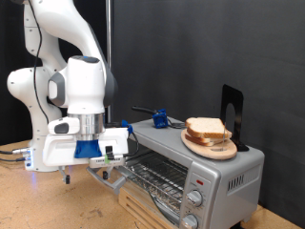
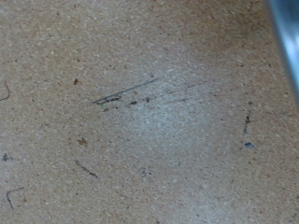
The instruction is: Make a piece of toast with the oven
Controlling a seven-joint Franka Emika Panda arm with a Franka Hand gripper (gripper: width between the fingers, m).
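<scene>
Nearest the exterior camera is the bench (image 1: 38,205) — a speckled particle-board surface, scuffed and marked. The wrist view shows nothing but this surface, with a sliver of pale metal at one edge; no fingers appear in it.

The oven door (image 1: 143,202) lies dropped open at the front of the oven (image 1: 224,172), a small silver countertop unit with round knobs (image 1: 195,198) on its front panel. The wire rack (image 1: 157,175) is exposed and appears bare — no bread on it as far as this view shows.

The gripper (image 1: 100,162) hangs low at the exterior view's left of the oven, close by the open door's handle edge. The jaws are wide apart; the fingertips show below the hand's white and blue body. Nothing is seen held.

Further back, on the oven's roof, a round wooden board (image 1: 212,148) carries the bread: two slices stacked, the piece of toast (image 1: 205,127) among them, pale and untoasted. A small blue object (image 1: 160,119) and a black upright stand (image 1: 231,110) also sit on the roof.

Judgement: the door-opening step looks complete or nearly so; loading is not yet done. The next move calls for lifting clear of the door, crossing over to the board — and a gentle, level grip on soft bread.
</scene>
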